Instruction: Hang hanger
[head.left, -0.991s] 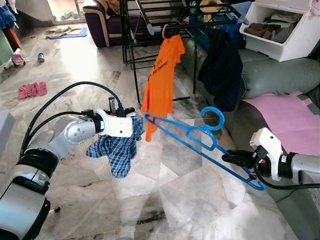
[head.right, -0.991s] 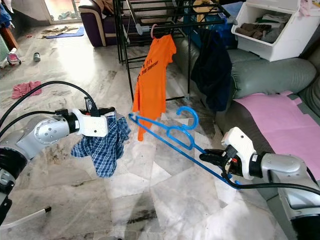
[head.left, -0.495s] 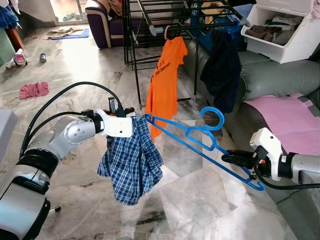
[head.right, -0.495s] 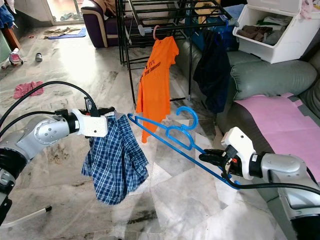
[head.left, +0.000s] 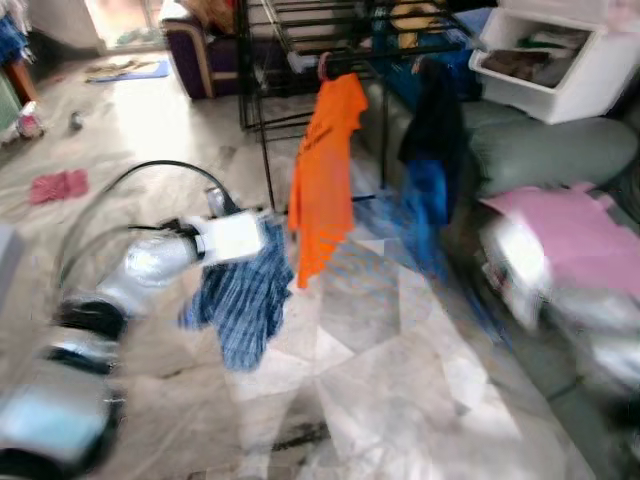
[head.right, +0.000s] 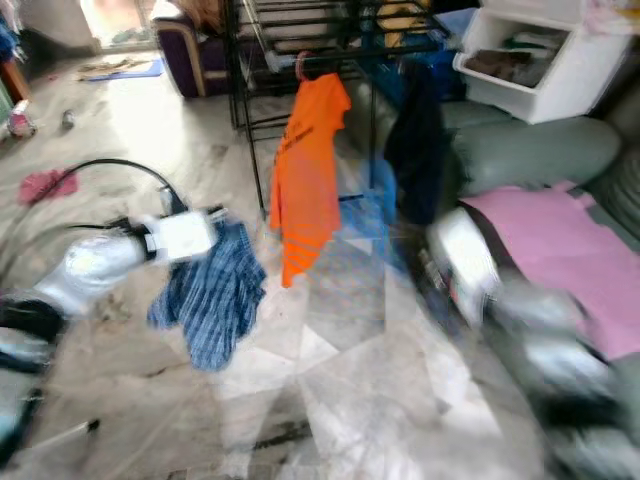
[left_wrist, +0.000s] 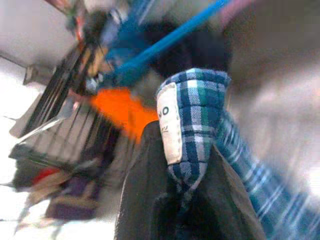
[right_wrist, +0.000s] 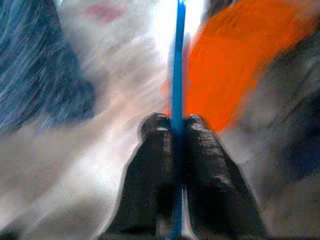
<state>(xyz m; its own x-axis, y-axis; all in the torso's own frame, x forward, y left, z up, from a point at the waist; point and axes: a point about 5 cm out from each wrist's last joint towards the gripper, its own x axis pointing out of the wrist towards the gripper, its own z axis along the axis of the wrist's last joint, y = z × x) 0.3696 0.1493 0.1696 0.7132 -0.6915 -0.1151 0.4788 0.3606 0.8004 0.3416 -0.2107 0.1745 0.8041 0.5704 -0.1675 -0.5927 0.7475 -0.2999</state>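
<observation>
Plainly, the blue hanger (right_wrist: 177, 65) was pinched between the right gripper (right_wrist: 175, 150)'s two black fingers, which were closed tight on its thin bar, the bar running straight out ahead of the fingertips toward the orange T-shirt (head.left: 325, 170). In the head views the hanger was only a blue smear beside that shirt, in front of the dark garment (head.left: 432, 120) on the black drying rack (head.left: 300, 60), and the right arm itself was a pale blur near the pink cloth (head.left: 575, 235) on the grey sofa (head.left: 545, 150).

The left gripper (left_wrist: 186, 182) was clamped on the blue checked shirt (head.left: 240, 295) at its collar, just by the white label (left_wrist: 171, 127); the shirt hung limp below the fingers over the marble floor (head.left: 370, 390), just beside the orange T-shirt. Past its fingertips the hanger's bar crossed above the collar.

Judging from the heavy blur, everything was in quick motion, and the risks follow from that. The thin bar could twist or slide within the right fingers, since they gripped it at one narrow spot. The hanger's free end could snag the orange T-shirt or the rack rails. The checked shirt, pinched only by a small fold of collar, could slip free and drop.
</observation>
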